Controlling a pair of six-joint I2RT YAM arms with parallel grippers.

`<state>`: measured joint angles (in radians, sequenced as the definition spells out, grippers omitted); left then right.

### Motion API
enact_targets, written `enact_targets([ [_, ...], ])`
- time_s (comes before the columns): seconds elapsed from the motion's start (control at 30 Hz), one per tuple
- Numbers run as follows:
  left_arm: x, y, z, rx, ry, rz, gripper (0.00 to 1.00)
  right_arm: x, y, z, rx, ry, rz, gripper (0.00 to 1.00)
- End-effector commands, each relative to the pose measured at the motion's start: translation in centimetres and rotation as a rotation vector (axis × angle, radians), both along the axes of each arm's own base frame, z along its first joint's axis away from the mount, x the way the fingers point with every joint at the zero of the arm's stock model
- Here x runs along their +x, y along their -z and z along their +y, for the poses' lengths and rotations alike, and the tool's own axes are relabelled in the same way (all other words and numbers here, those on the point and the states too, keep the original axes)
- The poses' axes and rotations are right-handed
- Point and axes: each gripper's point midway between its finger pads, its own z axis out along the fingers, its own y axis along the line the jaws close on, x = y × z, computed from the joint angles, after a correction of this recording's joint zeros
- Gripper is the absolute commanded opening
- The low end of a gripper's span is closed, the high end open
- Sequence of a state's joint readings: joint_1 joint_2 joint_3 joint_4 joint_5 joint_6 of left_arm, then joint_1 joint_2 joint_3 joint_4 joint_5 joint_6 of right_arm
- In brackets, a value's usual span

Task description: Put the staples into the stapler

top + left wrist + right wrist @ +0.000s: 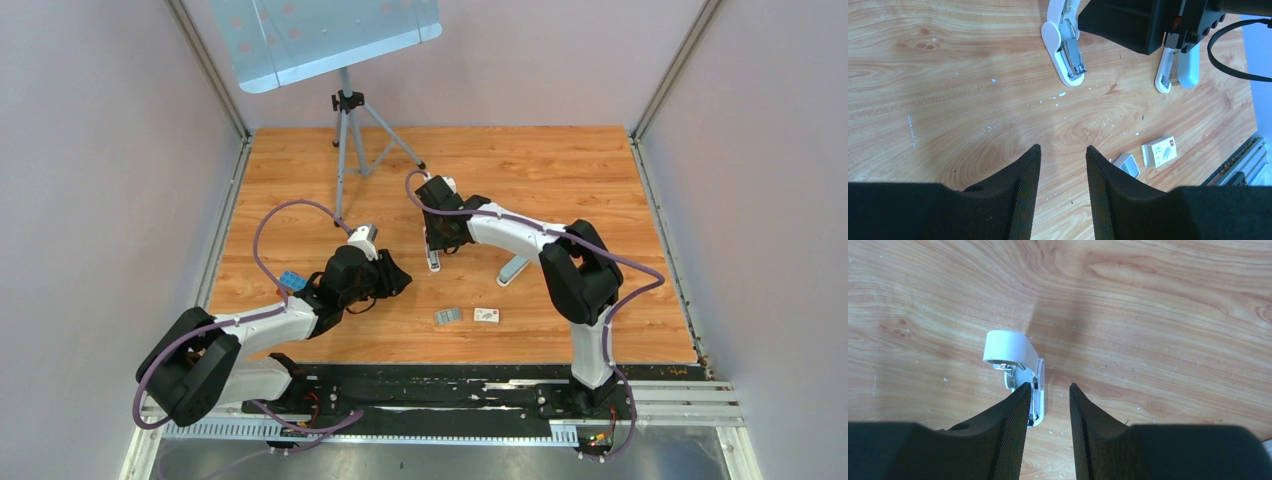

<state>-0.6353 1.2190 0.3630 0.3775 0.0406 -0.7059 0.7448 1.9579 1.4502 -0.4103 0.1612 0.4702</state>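
The white stapler [433, 260] lies opened on the wooden table, its metal channel facing up; it also shows in the left wrist view [1068, 50] and the right wrist view [1018, 367]. My right gripper [432, 247] hovers over it, open and empty [1047, 385], with the stapler partly under its left finger. The grey staples [447, 316] lie near the front edge, half hidden behind my finger in the left wrist view [1128, 164]. My left gripper [403, 279] is open and empty [1063, 147], left of and apart from the staples.
A small white printed box [487, 315] lies just right of the staples and shows in the left wrist view [1159, 151]. A second white stapler-like piece [513, 270] lies beside the right arm. A tripod [347, 140] holding a panel stands at the back.
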Motion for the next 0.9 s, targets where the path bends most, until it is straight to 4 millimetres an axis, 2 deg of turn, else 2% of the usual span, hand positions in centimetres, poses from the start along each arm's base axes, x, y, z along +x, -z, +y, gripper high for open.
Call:
enact_targets([
  [0.0,0.8,-0.6,0.2,0.012,-0.012,-0.024,0.42,1.1,0.6,-0.2,-0.013,0.004,0.000,0.38],
  [0.47,0.8,-0.4,0.1,0.011,-0.012,-0.018,0.42,0.7,1.9,0.1,-0.004,-0.019,0.030,0.38],
  [0.87,0.8,0.0,0.1,0.008,-0.013,-0.011,0.42,-2.0,1.8,-0.3,0.023,-0.018,0.058,0.38],
])
